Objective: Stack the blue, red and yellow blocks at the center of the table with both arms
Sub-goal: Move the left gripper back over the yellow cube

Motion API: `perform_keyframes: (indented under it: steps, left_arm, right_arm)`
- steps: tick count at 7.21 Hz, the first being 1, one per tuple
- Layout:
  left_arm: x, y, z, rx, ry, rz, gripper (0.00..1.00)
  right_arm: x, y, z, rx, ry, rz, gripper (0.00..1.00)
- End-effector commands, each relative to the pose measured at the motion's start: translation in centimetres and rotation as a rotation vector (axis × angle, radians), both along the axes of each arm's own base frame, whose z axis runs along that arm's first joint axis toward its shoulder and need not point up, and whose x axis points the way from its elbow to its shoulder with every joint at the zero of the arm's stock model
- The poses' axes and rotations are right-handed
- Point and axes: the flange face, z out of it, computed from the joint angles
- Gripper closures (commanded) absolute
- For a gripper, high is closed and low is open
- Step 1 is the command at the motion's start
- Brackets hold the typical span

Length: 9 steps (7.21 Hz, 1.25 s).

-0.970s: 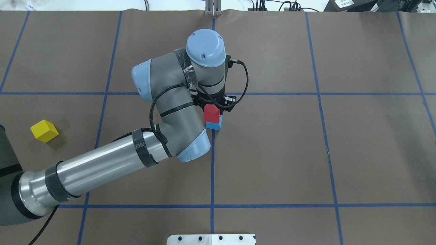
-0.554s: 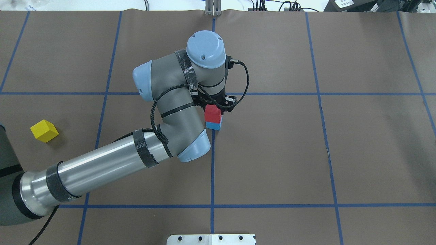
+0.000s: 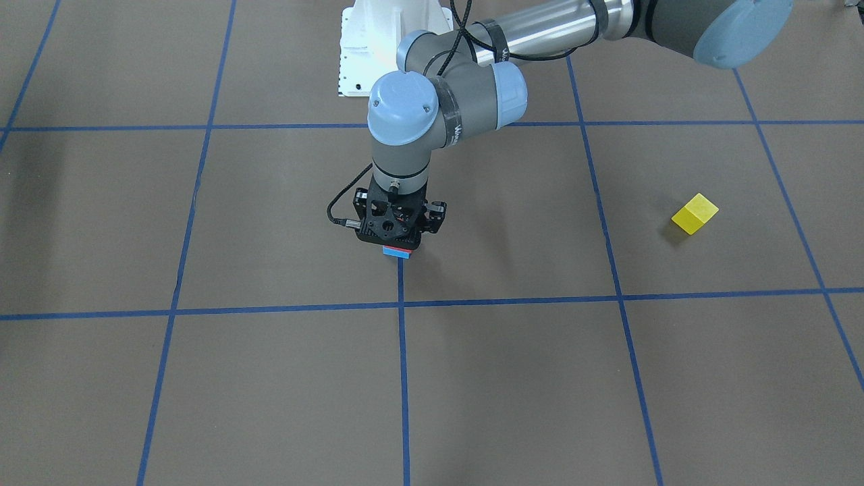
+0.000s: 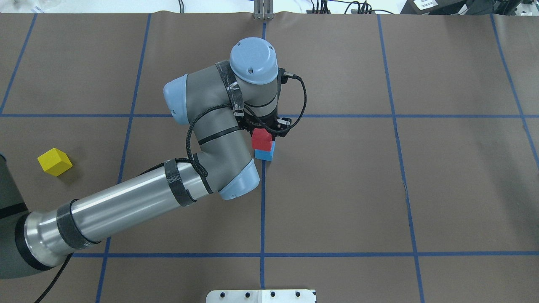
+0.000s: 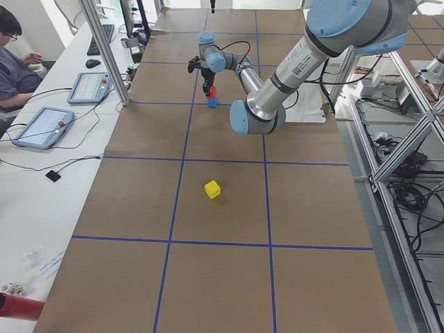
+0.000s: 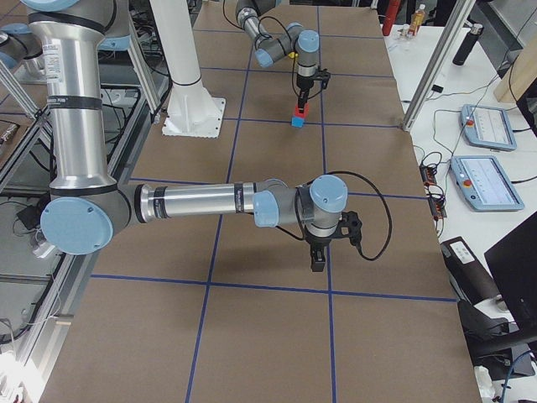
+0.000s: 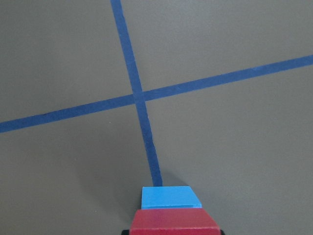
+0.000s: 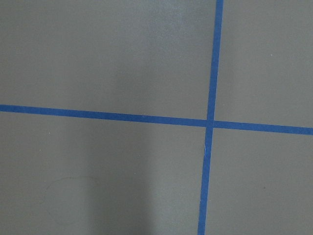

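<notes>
A red block [image 4: 262, 139] is in my left gripper [image 4: 266, 131], which is opening to let it go at the table's center. It sits over a blue block [image 4: 266, 155] that lies on the center blue line. In the left wrist view the red block [image 7: 173, 223] is at the bottom edge, with the blue block [image 7: 170, 197] just beyond it. A yellow block [image 4: 54, 161] lies alone far to the left, also seen in the front view [image 3: 694, 213]. My right gripper [image 6: 319, 262] hangs well above bare table; whether it is open or shut I cannot tell.
The table is covered in brown paper with a grid of blue tape lines [image 4: 262, 210]. The robot's white base plate [image 4: 261, 296] is at the near edge. Operator tablets [image 5: 41, 126] lie on a side bench.
The left gripper with the red block dipped slightly and came back. The yellow and blue blocks have not moved.
</notes>
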Motion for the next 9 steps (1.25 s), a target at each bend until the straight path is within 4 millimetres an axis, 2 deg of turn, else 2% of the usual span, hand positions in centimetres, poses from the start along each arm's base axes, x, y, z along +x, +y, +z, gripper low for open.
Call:
perform_keyframes:
  steps: [1, 2, 3, 4, 5, 6, 7, 8, 9]
  left_arm:
    - [-0.1, 0.1, -0.3, 0.005, 0.002, -0.009, 0.0]
    - [-0.6, -0.1, -0.9, 0.005, 0.01, -0.02, 0.0]
    - [-4.1, -1.2, -3.0, 0.019, 0.037, -0.051, 0.0]
    - [-9.2, -2.0, -4.7, 0.014, -0.001, -0.057, 0.0]
    - [-14.5, -1.9, -4.6, 0.054, -0.047, 0.015, 0.0]
    - [-19.6, -0.9, -0.4, 0.084, -0.085, 0.041, 0.0]
    - [-25.2, 1.1, 7.2, 0.127, -0.119, 0.078, 0.0]
    - [-31.3, 1.5, 12.6, 0.192, -0.157, 0.115, 0.0]
    - [-34.1, 2.7, 17.5, 0.253, -0.188, 0.206, 0.0]
  right_arm:
    - [0.1, 0.0, 0.0, 0.001, 0.0, 0.001, 0.0]
    - [0.1, 0.1, 0.0, 0.0, 0.0, 0.002, 0.0]
    - [0.4, 0.3, 0.1, -0.001, 0.0, 0.006, 0.0]
    - [0.6, 0.4, 0.3, 0.005, 0.001, 0.0, 0.0]
    - [0.7, 0.4, 0.2, 0.009, -0.001, 0.001, 0.0]
    - [0.8, 0.3, 0.1, 0.01, -0.001, 0.002, 0.0]
    - [0.8, 0.3, 0.0, 0.012, -0.001, 0.003, 0.0]
    - [0.7, 0.3, -0.1, 0.014, -0.001, 0.002, 0.0]
    - [0.8, 0.4, -0.1, 0.014, -0.001, 0.004, 0.0]
